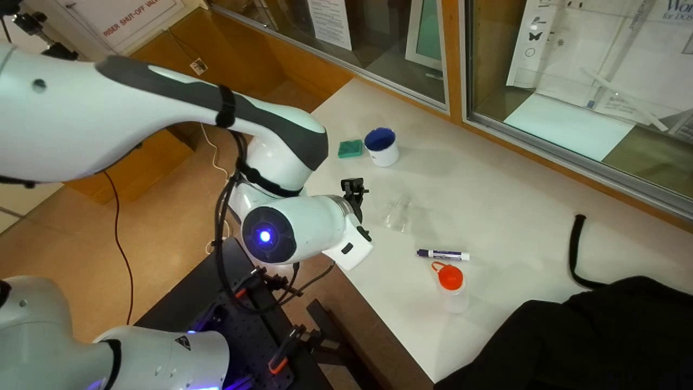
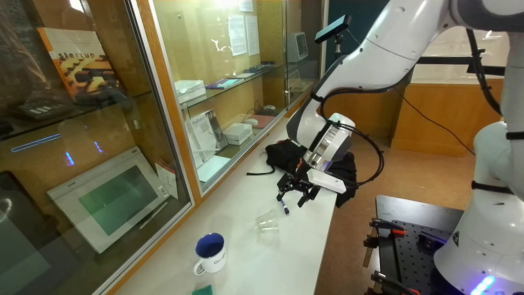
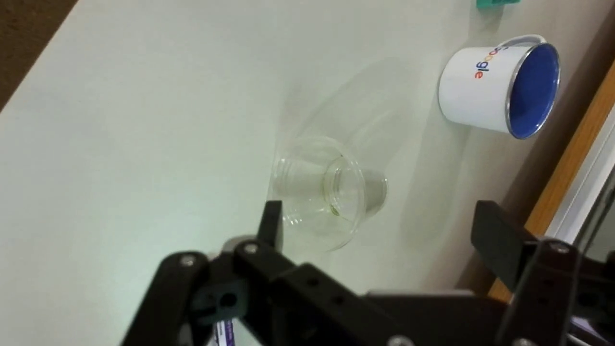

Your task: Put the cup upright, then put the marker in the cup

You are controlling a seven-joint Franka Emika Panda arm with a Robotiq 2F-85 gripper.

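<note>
Tool (image 3: pixel 378 211) spread wide above the tabletop (image 1: pixel 503 216)

Its two black fingers (image 3: pixel 497 240) stand well apart, and the wrist view looks past them to the clear cup (image 3: pixel 331 192) lower down on the tabletop. Wide mouth and narrow base both show through the thin wall of that cup; it does not look upright, though whether it rests on its mouth or its side cannot be told.

The marker (image 1: pixel 444 254), white with a dark cap, lies flat near the clear cup. In an exterior view it sits between that cup and an orange-capped bottle (image 1: pixel 453 295), the bottle just beside it. In the wrist view the tool hides most of the marker; only a short printed stretch shows at the lower edge.

Past the clear cup, on the side away from the marker, stands a mug (image 2: pixel 213 261), upright, white outside and blue inside, with Google lettering on its wall. A green block (image 1: pixel 351 148) lies just beside it. Beyond the marker and bottle, black cloth (image 1: pixel 568 341) is heaped, and a strap (image 1: pixel 574 249) runs out from it across the tabletop.
</note>
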